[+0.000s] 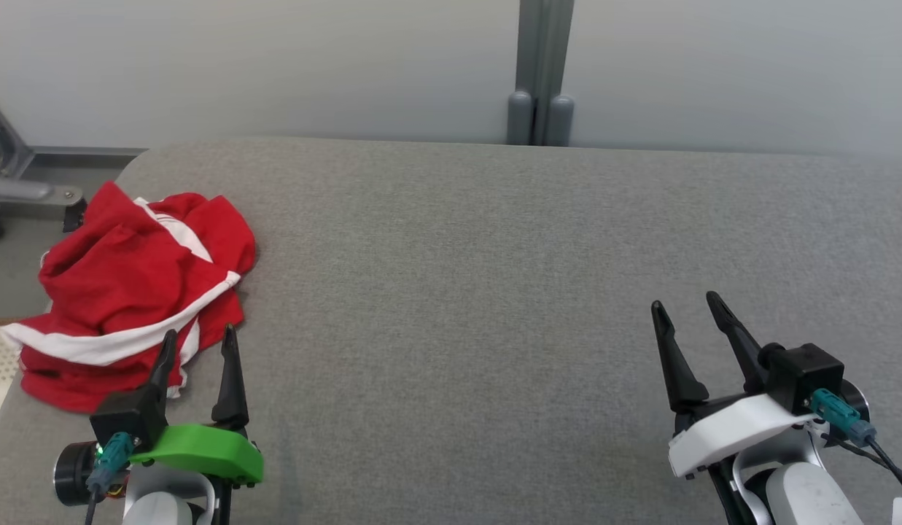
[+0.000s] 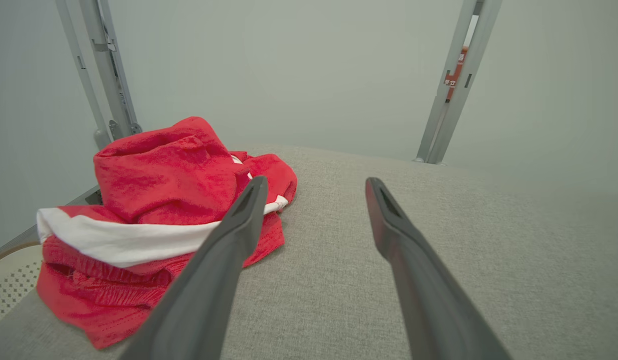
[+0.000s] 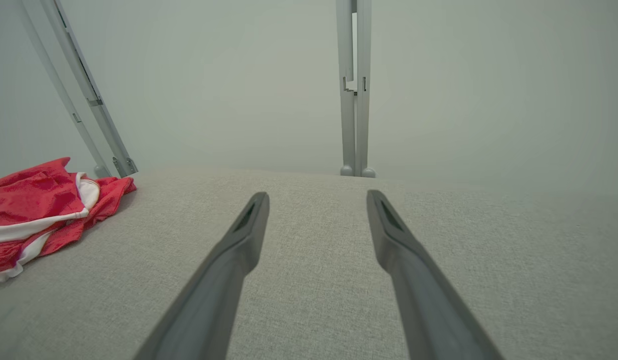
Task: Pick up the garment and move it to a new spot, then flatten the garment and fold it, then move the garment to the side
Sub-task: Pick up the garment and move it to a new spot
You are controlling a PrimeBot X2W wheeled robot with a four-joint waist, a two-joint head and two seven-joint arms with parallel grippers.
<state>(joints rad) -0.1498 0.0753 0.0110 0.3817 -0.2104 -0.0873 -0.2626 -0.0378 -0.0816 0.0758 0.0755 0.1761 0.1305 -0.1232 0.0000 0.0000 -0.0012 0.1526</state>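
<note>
Garment (image 1: 130, 292), red with white bands, crumpled in a heap at the far left of the grey padded surface (image 1: 458, 255), reaching over its left edge.

Left gripper (image 1: 199, 332) low at the lower left of the head view, green cover (image 1: 203, 448) at its base, two long dark fingers pointing up the frame and spread apart, nothing between them. Left fingertip (image 1: 166, 350) over the near hem of the cloth, not touching it. Other fingertip just beside the heap, over bare padding.

From the left wrist, fingers parted wide, the left one crossing in front of the white band, the right one over open grey cover, red folds piled high just beyond.

Right gripper (image 1: 685, 300) at the lower right, well apart from the garment, white cover (image 1: 728, 426) at its base, forearm angled in from the corner, fingers leaning slightly left, likewise apart and empty.

From the right wrist, parted fingers above plain grey padding, the red heap far off at the left edge of the frame.

Pale wall (image 1: 275, 65) behind the surface, with a grey metal post (image 1: 542, 73) near its middle.
</note>
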